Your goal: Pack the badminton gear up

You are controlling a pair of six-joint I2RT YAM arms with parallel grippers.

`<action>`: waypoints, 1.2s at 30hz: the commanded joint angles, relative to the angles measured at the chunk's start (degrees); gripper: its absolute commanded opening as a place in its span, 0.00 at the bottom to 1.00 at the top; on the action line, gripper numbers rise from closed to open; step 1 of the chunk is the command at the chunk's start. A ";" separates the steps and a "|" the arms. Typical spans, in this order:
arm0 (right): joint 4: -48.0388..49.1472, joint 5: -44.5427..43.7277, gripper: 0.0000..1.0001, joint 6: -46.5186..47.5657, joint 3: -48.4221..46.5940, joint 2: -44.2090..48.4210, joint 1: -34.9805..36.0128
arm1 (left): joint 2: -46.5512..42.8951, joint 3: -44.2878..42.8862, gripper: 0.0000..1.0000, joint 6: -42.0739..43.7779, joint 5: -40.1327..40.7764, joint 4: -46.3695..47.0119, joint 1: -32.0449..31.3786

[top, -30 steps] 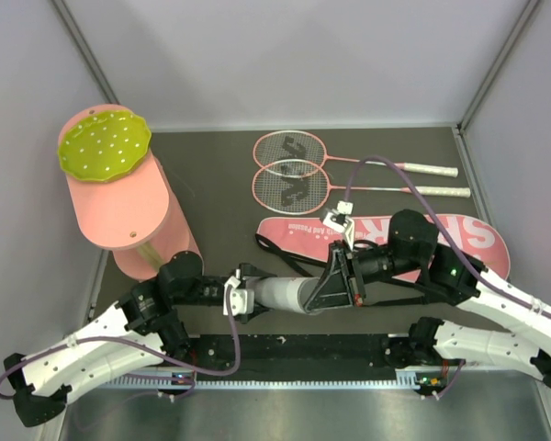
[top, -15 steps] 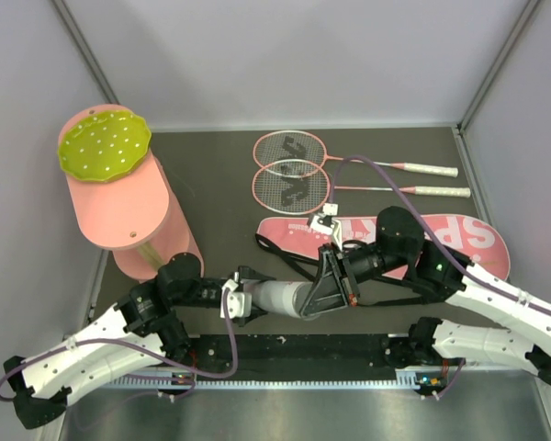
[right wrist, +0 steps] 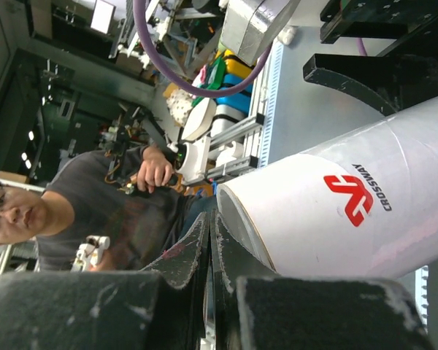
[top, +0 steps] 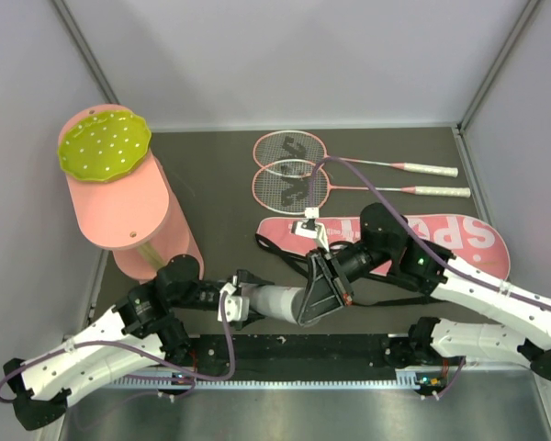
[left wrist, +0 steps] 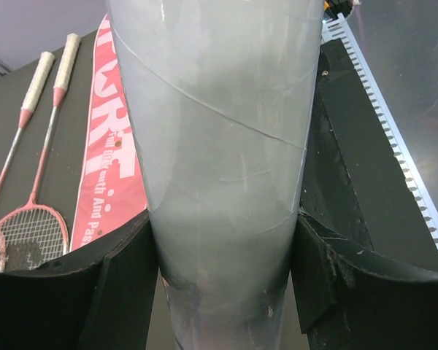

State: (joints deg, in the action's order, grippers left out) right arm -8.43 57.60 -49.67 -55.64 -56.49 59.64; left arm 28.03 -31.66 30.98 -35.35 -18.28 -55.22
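My left gripper (top: 243, 303) is shut on the white tube (top: 277, 299), which is held tilted in the air near the table's front. In the left wrist view the tube (left wrist: 219, 109) fills the gap between both black fingers (left wrist: 124, 292). My right gripper (top: 310, 299) is shut with nothing seen in it. Its tips (right wrist: 212, 226) are pressed together against the rim of the tube's open end (right wrist: 336, 211). Two pink-framed rackets (top: 289, 147) (top: 289, 186) lie at the back. The pink "SPORT" bag (top: 441, 234) lies under my right arm and also shows in the left wrist view (left wrist: 106, 138). No shuttlecock is in view.
A big pink cylinder (top: 129, 216) with a yellow-green dotted disc (top: 103, 145) stands at the left. A black toothed rail (top: 285, 354) runs along the near edge. Grey walls close the table on three sides. A purple cable (top: 367, 184) arcs over the rackets.
My right gripper has moved left and toward the front, up to the tube's open end. The left gripper still holds the tube, shifted only slightly.
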 commanded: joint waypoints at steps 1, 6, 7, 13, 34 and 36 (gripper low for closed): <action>-1.95 -0.56 0.00 0.71 -0.79 -3.62 0.48 | -1.49 -1.48 0.00 0.22 -4.46 10.81 -0.24; 4.81 -4.42 0.00 0.46 2.37 -3.98 0.48 | -2.19 -0.95 0.00 -1.62 -4.37 12.92 -0.24; 5.61 -5.82 0.00 0.36 2.90 -4.07 0.57 | -2.37 -0.86 0.00 -1.80 -4.11 13.27 -0.24; 7.09 -14.79 0.00 2.30 6.59 -3.72 0.66 | -3.42 -0.33 0.00 -3.65 -2.35 15.65 -0.24; 13.10 -17.17 0.00 2.46 7.04 0.49 0.83 | -2.81 -0.16 0.00 -3.47 -1.91 15.03 -0.32; 10.72 -17.87 0.00 3.61 4.23 2.61 0.66 | -2.28 -0.33 0.00 -2.95 -1.47 14.16 -0.24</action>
State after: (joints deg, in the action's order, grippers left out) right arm 13.39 49.39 -53.74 -46.68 -55.92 60.99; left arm 25.78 -28.47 28.34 -31.18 -16.29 -54.35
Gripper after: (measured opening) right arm 0.001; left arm 0.677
